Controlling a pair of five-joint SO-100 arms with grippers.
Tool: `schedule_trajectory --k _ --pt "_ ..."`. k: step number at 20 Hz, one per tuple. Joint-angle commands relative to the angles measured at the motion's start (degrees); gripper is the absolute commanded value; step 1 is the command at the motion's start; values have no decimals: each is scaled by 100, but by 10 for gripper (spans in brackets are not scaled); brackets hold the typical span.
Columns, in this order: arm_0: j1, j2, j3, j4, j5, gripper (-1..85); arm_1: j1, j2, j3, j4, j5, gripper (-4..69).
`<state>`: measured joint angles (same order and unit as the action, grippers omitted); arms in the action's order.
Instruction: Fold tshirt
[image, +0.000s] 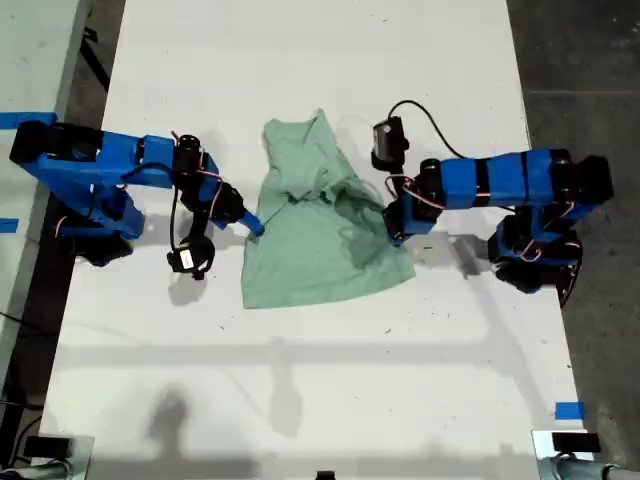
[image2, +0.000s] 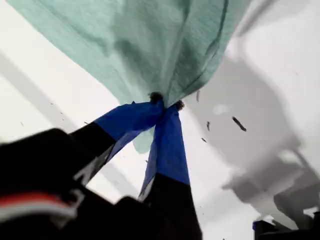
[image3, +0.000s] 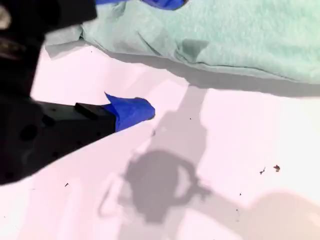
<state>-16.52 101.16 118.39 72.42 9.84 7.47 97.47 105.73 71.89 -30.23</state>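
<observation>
White tabletop (image: 320, 380), grey floor (image: 580, 60) beside. My first gripper (image2: 165, 106) pinches the tshirt (image: 320, 225); my second gripper's (image3: 150, 55) jaws gape apart.

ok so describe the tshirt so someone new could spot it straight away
On the long white table, one blue arm reaches in from the exterior view's left and another blue arm from its right. The tshirt lies crumpled between them: the only soft, pale mint-green thing there.

Tshirt (image: 320, 225): we see soft matt knit cloth, creased. Table (image: 300, 380): smooth matt white, lightly specked. My first gripper (image2: 165, 106): fingertips wrapped in matt blue tape.
</observation>
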Motion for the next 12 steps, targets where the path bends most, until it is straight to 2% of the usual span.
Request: schedule_trajectory --k 1,5,9,10,12 --pt "-26 149 -53 -62 9 300 -246 -563 -1204 -237 211 -16" --pt "-9 246 -79 -44 -18 296 -492 -2092 -2865 -466 466 -16" --pt "-9 264 -132 -9 -35 290 -571 -3419 -3454 -1248 791 -16" --pt "-9 264 -141 0 -44 289 -536 -3806 -3577 -1354 844 16" --pt "0 264 -193 44 -62 290 -545 -4263 -4131 -1107 809 231"
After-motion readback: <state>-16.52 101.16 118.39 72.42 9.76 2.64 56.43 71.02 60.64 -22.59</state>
